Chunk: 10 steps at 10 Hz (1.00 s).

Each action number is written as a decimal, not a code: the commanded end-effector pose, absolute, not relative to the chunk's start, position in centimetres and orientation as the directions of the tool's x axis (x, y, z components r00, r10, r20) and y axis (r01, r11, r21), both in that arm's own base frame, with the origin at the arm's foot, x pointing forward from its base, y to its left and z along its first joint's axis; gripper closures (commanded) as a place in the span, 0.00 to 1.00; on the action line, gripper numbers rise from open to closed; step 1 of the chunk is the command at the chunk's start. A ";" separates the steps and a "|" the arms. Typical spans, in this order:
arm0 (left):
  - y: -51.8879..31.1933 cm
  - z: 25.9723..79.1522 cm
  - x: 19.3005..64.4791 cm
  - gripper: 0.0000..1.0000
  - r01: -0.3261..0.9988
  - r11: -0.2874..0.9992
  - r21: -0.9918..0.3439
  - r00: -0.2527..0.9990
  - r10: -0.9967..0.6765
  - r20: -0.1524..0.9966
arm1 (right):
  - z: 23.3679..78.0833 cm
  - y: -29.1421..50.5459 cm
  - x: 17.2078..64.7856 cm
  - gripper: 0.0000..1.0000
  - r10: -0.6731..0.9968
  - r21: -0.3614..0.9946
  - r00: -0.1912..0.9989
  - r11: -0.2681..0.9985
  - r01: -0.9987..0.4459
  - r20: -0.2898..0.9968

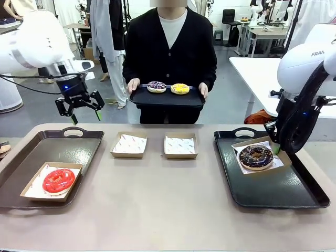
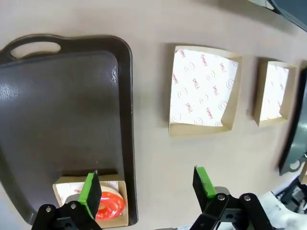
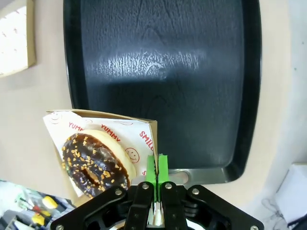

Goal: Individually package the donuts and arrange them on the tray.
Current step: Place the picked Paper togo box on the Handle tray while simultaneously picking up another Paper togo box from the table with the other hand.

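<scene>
Right gripper (image 3: 157,168) pinched shut on the rim of the box (image 3: 111,115), liner (image 3: 136,143) printed "YUMMY", chocolate donut (image 3: 93,163) just beside its fingers; left gripper (image 2: 148,189) wide open, empty.

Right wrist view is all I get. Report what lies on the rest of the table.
Observer: A glossy red ring donut sits in its own paper-lined box on the brown plastic tray at your left.
Operator: My right pincer is shut on the cardboard box of the chocolate sprinkled donut. Give me the left pincer.
Observer: The left pincer is open and holds nothing, in the air over the table's left side.
Operator: Now the person.
Observer: The person holds a black tray carrying a purple sprinkled donut and a yellow iced donut.
</scene>
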<state>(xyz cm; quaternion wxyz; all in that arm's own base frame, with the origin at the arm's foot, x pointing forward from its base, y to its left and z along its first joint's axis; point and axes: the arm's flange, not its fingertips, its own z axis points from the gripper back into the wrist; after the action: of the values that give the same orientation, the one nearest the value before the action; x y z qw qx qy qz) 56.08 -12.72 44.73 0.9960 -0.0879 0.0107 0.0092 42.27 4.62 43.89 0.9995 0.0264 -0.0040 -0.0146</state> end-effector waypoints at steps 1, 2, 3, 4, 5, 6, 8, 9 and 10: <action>-14.9 44.3 56.3 0.00 -0.022 0.996 -0.082 1.000 0.024 0.019 | 44.9 5.0 41.9 0.98 -0.033 0.052 0.999 0.998 0.032 0.027; -16.0 43.5 56.5 0.00 -0.011 0.999 -0.051 0.998 0.013 0.056 | 44.9 5.0 41.9 0.98 -0.033 0.052 0.999 0.998 0.032 0.027; -17.3 42.6 56.5 0.00 0.003 0.999 -0.033 0.997 0.000 0.083 | 44.9 5.0 41.9 0.98 -0.033 0.052 0.999 0.998 0.032 0.027; -18.3 41.8 56.3 0.00 0.020 1.000 -0.013 0.995 -0.019 0.099 | 44.9 5.0 41.9 0.98 -0.033 0.052 0.999 0.998 0.032 0.027; -19.1 41.0 55.9 0.00 0.034 0.999 0.001 0.994 -0.034 0.108 | 44.9 5.0 41.9 0.98 -0.033 0.052 0.999 0.998 0.032 0.027; -19.8 40.3 55.7 0.00 0.038 0.999 -0.005 0.994 -0.037 0.107 | 44.9 5.0 41.9 0.98 -0.033 0.052 0.999 0.998 0.032 0.027; -20.5 39.6 55.5 0.00 0.039 0.999 -0.029 0.994 -0.036 0.103 | 44.9 5.0 41.9 0.98 -0.033 0.052 0.999 0.998 0.032 0.027; -20.7 39.5 55.5 0.00 0.031 0.999 -0.044 0.994 -0.026 0.110 | 44.9 5.0 41.9 0.98 -0.033 0.052 0.999 0.998 0.032 0.027; -20.7 39.3 55.3 0.00 0.040 0.998 -0.048 0.993 -0.034 0.114 | 44.9 5.0 41.9 0.98 -0.033 0.052 0.999 0.998 0.032 0.027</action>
<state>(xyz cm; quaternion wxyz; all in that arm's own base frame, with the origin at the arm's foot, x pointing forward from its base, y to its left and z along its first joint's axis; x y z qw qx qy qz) 55.77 -20.59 39.46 0.9983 -0.0191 -0.0455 -0.0317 42.04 4.86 44.81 0.9995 0.0260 -0.0142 -0.0120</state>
